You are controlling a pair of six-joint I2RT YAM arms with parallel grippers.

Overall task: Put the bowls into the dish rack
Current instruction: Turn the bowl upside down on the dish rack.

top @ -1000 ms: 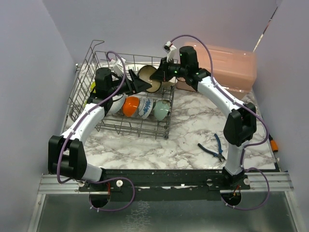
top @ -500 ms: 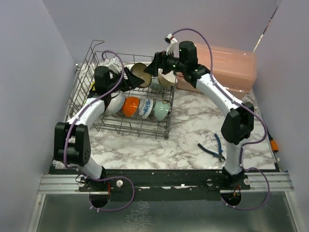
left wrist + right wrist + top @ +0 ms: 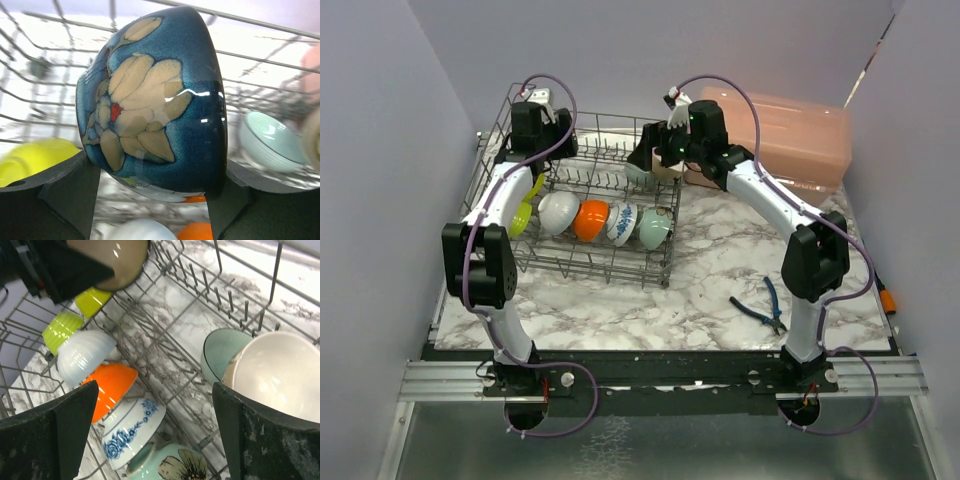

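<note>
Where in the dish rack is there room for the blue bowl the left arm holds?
Free: the back row of the rack, between the left gripper holding the blue bowl and the teal bowl. Crowded: the front row, packed from the yellow bowl to the flowered bowl.

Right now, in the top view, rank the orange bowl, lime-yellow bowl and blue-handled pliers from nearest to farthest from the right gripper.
1. The orange round bowl, in the front row of the grey wire dish rack, left of the right gripper.
2. The lime-yellow round bowl, at that row's left end.
3. The blue-handled metal pliers, on the marble table, right of the rack.
</note>
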